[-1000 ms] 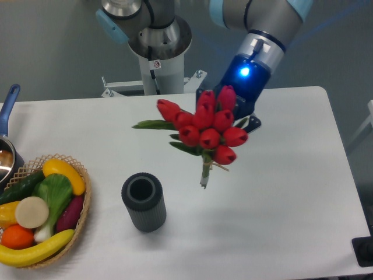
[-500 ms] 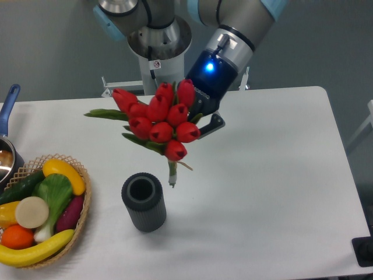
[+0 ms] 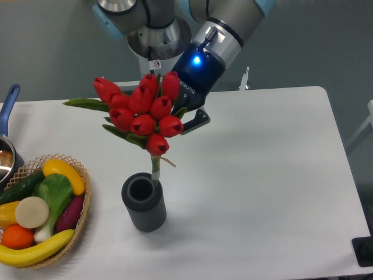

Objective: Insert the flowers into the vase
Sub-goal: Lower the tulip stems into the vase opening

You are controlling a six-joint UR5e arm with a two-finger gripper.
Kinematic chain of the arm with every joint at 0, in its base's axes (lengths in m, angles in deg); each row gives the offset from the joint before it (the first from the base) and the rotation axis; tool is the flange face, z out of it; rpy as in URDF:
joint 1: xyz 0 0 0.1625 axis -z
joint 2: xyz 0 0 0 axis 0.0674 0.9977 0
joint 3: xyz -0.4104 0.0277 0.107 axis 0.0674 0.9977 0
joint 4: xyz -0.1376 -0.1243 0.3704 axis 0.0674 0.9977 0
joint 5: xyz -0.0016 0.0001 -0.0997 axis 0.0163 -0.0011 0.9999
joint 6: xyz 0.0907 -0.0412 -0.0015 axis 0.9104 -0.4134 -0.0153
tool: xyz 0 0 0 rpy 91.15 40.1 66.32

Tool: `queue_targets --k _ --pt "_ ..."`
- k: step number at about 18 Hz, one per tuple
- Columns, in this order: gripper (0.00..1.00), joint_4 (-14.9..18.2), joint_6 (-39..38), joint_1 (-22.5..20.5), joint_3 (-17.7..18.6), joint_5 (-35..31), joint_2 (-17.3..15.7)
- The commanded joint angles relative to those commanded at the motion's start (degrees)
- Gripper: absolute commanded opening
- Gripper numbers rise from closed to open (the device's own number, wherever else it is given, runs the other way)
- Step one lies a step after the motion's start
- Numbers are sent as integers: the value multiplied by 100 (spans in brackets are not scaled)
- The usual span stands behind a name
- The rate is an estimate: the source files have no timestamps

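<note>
Red tulips point(image 3: 141, 114) hang pinched in our gripper point(image 3: 185, 119), stems nearly upright with tips at the vase point(image 3: 143, 202) mouth's right rim.

The tool's fingers are mostly hidden behind the flowers point(image 3: 140, 114); only one dark finger point(image 3: 196, 121) shows at the right of the bunch, so where it grips cannot be made out. The stem ends overlap the rim of the vase point(image 3: 143, 202), and whether they are inside the mouth cannot be told. The arm point(image 3: 224, 26) is cut off by the top edge. A pot point(image 3: 7, 153) and the basket point(image 3: 81, 205) run off the left edge.
</note>
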Motion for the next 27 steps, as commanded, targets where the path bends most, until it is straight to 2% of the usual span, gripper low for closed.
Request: queue_targets --k 12,17,25,27 --pt "33 -9 17 88 52 -17 246" --pt "33 -9 26 88 254 -18 273" --pt "33 -27 53 167 290 -18 650" --pt "33 -140 53 168 281 -18 765"
